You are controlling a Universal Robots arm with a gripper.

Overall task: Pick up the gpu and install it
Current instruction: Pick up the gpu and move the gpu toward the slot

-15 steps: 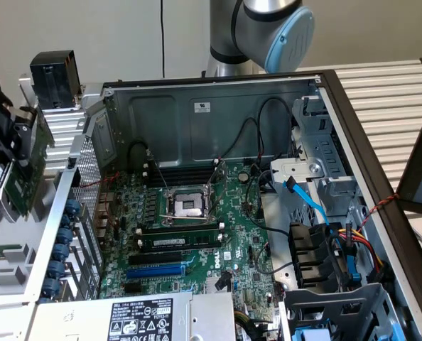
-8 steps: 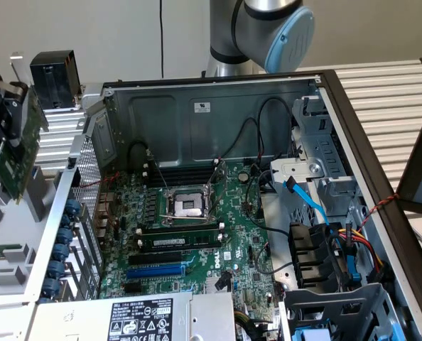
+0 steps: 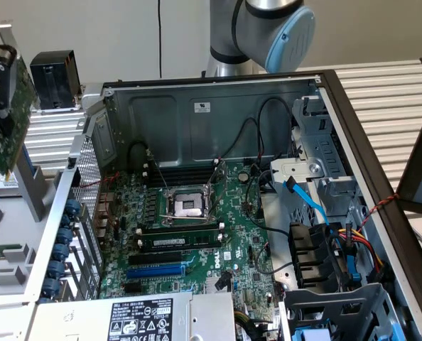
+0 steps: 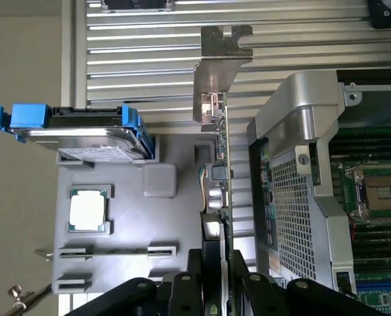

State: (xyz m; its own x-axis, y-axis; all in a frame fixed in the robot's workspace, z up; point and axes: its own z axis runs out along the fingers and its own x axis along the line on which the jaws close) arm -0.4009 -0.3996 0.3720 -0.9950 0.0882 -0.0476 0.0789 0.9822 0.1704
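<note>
Gpu point(image 4: 218, 174) point(image 3: 7, 124), thin green card with angular metal bracket, sits clamped between black jaws.

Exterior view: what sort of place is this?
Probably a robotics bench for PC assembly: an open computer case with bare motherboard on a slatted aluminium table, a grey parts tray holding a CPU and hard drive, and the hand gripping the gpu.

Both views share the computer case point(image 3: 168, 114), exterior from above.
</note>
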